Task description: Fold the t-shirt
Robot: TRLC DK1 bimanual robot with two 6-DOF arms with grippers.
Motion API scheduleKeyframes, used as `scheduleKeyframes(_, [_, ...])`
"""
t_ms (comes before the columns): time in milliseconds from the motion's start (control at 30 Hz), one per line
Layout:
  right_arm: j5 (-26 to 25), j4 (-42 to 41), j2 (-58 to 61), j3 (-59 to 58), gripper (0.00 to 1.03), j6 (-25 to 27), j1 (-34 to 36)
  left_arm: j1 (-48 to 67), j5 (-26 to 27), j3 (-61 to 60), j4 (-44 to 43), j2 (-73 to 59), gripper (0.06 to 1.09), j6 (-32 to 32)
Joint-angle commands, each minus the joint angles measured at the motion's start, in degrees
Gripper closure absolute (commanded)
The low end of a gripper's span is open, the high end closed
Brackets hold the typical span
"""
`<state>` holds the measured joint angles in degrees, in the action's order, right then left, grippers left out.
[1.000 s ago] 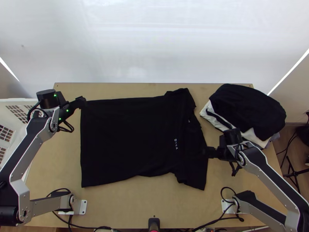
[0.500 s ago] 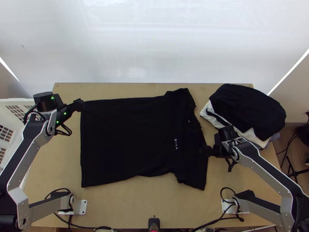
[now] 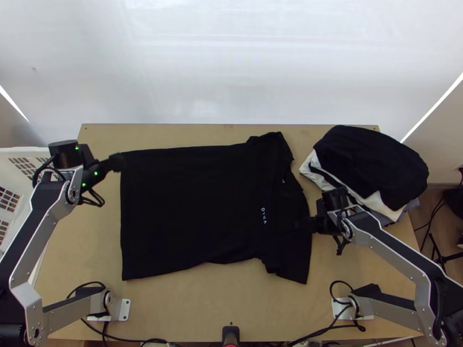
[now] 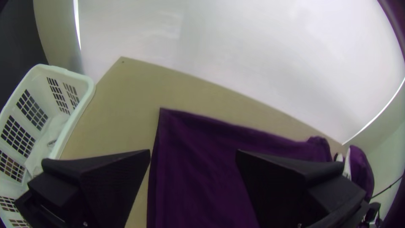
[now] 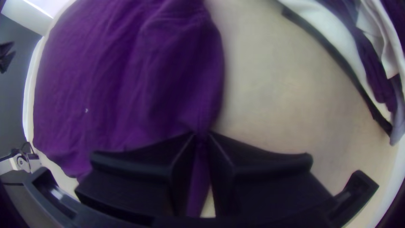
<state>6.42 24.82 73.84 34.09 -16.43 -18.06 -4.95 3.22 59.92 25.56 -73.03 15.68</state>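
A black t-shirt (image 3: 191,208) lies spread flat across the middle of the table, its hem at the left and its neck and sleeves at the right. My left gripper (image 3: 120,162) is at the hem's far corner; the left wrist view has the left gripper (image 4: 194,153) open, with the shirt (image 4: 202,169), purple-looking there, beyond and between its fingers. At the shirt's right edge, by the neck and near sleeve, is my right gripper (image 3: 304,224). In the right wrist view, the right gripper (image 5: 202,134) is shut on a narrow ridge of the shirt (image 5: 177,76).
A pile of dark and white clothes (image 3: 370,168) sits at the table's far right. Beside the left edge stands a white basket (image 4: 63,135) with grid openings. Bare table (image 3: 191,306) runs along the near side, with cables by the bases.
My left gripper has shifted slightly toward the near side. The right arm has moved a little left, its gripper farther over the shirt. The shirt lies nearly as before.
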Motion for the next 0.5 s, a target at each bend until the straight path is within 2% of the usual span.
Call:
scheduleKeyframes(0, [-1.14,-4.87,-3.36,-1.83,1.00,0.34,-0.22,3.46,0.91,4.33,23.31,-0.88,0.13,-10.85])
scheduleKeyframes(67, [-1.23,-4.87,-3.36,-2.01,1.00,0.25,-0.04,7.15,1.87,6.70,32.97,0.09,0.26,-14.98])
scheduleKeyframes(133, [-1.23,-5.04,-3.27,-2.18,1.00,0.08,-0.04,9.08,2.58,8.37,40.80,0.00,0.26,-16.74])
scheduleKeyframes(167, [-1.23,-5.57,-3.09,-2.36,1.00,0.08,-0.04,9.26,4.51,8.90,43.78,0.00,0.26,-16.74])
scheduleKeyframes(233, [-1.23,-6.80,-2.30,-2.88,1.00,-0.19,-0.48,8.99,8.99,8.99,48.97,-0.09,0.21,-16.82])
scheduleKeyframes(267, [-1.32,-6.80,-2.30,-2.80,1.00,-0.27,-0.48,8.91,9.61,8.72,50.46,-0.62,0.14,-16.74])
scheduleKeyframes(333, [-1.32,-6.89,-2.21,-2.80,1.00,-0.36,-0.39,9.61,9.43,7.05,55.30,-1.76,0.10,-16.82])
scheduleKeyframes(400, [-1.32,-6.89,-2.30,-3.06,1.00,-0.27,-0.39,11.45,8.73,2.66,55.65,-1.67,0.10,-16.65])
scheduleKeyframes(467, [-1.32,-6.89,-2.48,-3.32,1.00,-0.27,-0.39,14.53,4.16,-3.50,52.75,0.35,0.10,-16.56])
